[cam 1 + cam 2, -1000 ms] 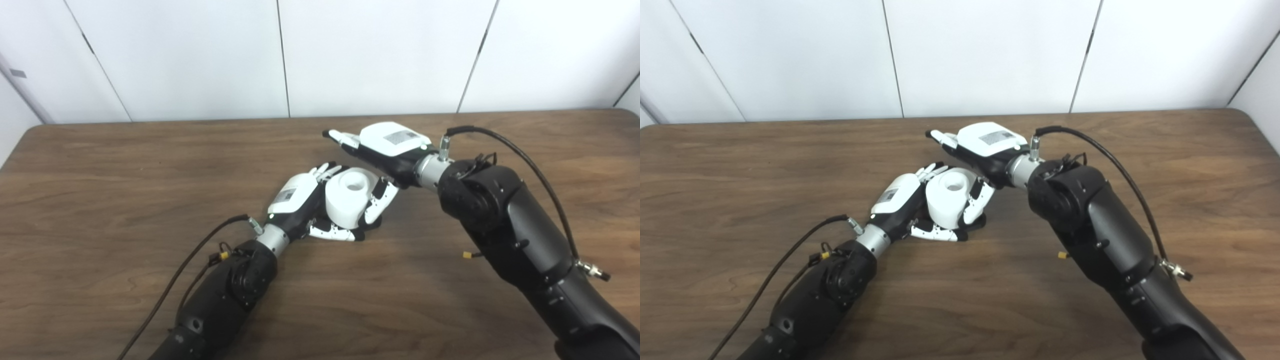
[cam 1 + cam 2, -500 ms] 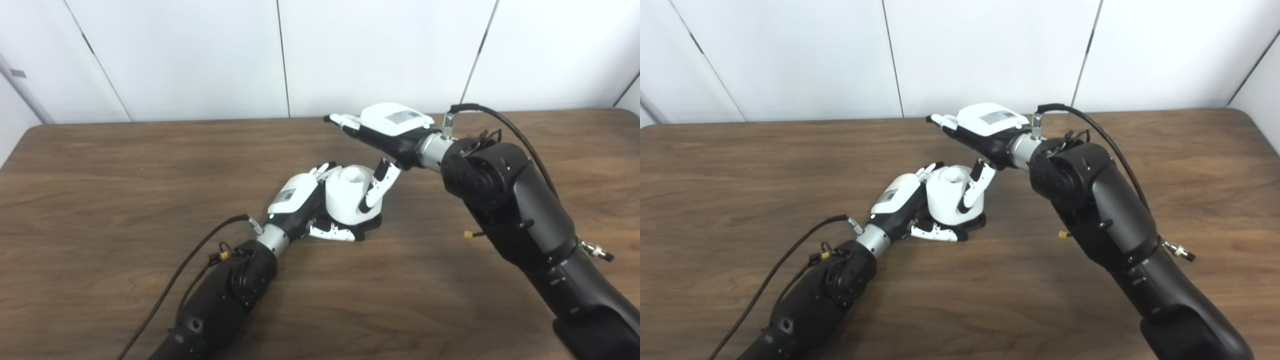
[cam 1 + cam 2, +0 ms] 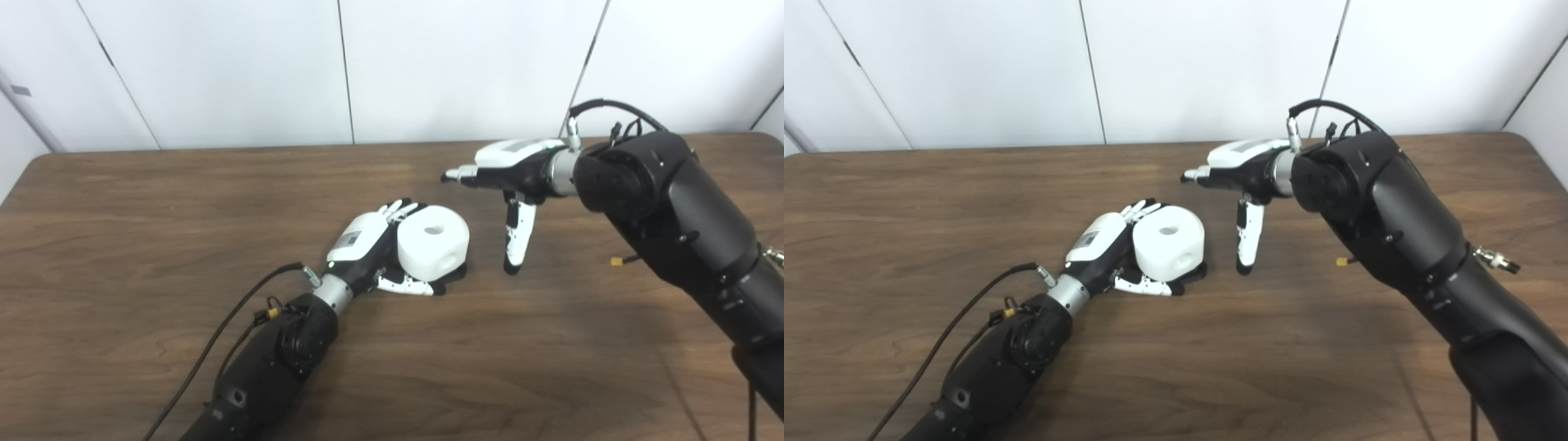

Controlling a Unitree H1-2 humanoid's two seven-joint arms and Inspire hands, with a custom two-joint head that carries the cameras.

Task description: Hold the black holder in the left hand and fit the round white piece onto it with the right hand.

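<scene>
The left hand (image 3: 361,242) lies low on the wooden worktop (image 3: 122,214), fingers curled about the round white piece (image 3: 433,242), which sits on the black holder (image 3: 456,272), only a dark edge of it visible beneath. The right hand (image 3: 511,177) hovers just right of the piece, apart from it, fingers spread and empty, one finger (image 3: 513,239) pointing down.
</scene>
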